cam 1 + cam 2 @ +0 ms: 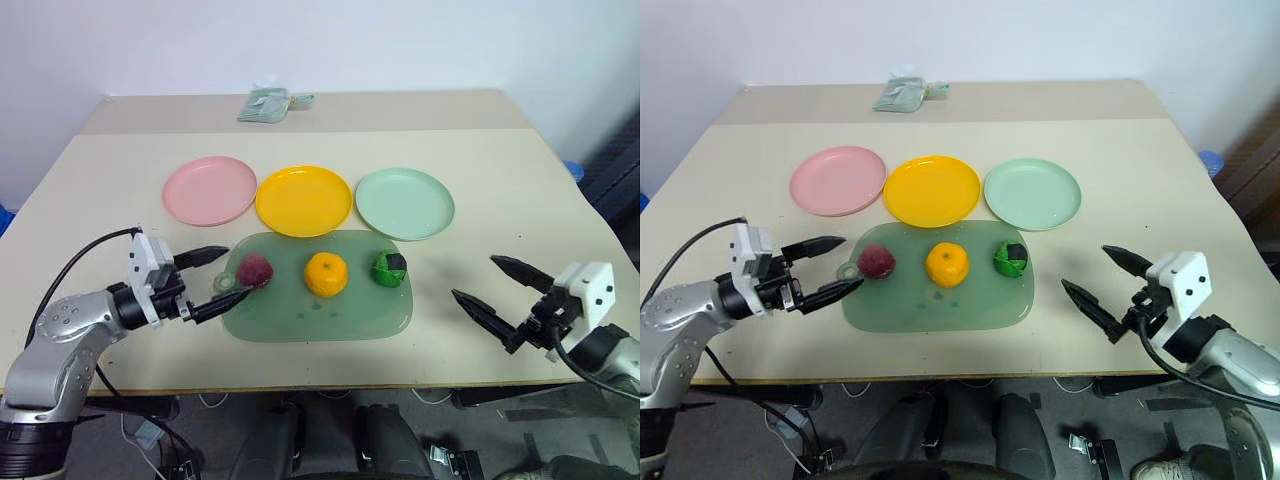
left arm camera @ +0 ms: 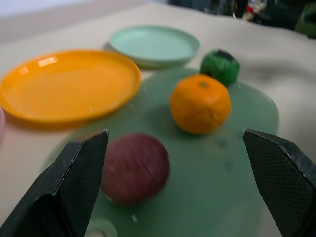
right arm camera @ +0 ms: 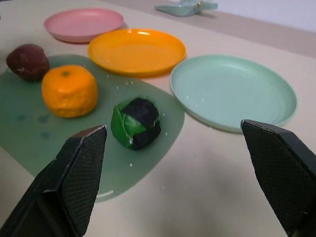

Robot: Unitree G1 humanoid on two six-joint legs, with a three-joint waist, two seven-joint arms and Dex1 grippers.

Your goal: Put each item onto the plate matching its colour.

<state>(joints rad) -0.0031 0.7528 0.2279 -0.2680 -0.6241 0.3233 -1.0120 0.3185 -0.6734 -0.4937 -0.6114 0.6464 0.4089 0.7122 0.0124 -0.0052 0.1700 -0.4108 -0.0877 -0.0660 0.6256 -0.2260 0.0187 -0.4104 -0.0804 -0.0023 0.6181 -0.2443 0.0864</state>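
On the mat (image 1: 300,318), head view: ball (image 1: 255,269) lay nearest my left gripper (image 1: 222,276), spread wide, empty. Left wrist: ball (image 2: 134,169) sat just ahead, toward one finger. Right wrist: right gripper (image 3: 173,173) agape, green lump (image 3: 136,122) ahead.

Head cams look down; wrist cams low, close; all share mat (image 1: 318,322).

Three plates (image 1: 303,200) sit in a row across the table (image 1: 520,200), mat (image 1: 318,318) just in front. On the mat, left to right: ball (image 1: 255,270), fruit (image 1: 326,275), lump (image 1: 389,268). Some small bundle, possibly cloth (image 1: 266,103), lies at the far edge.
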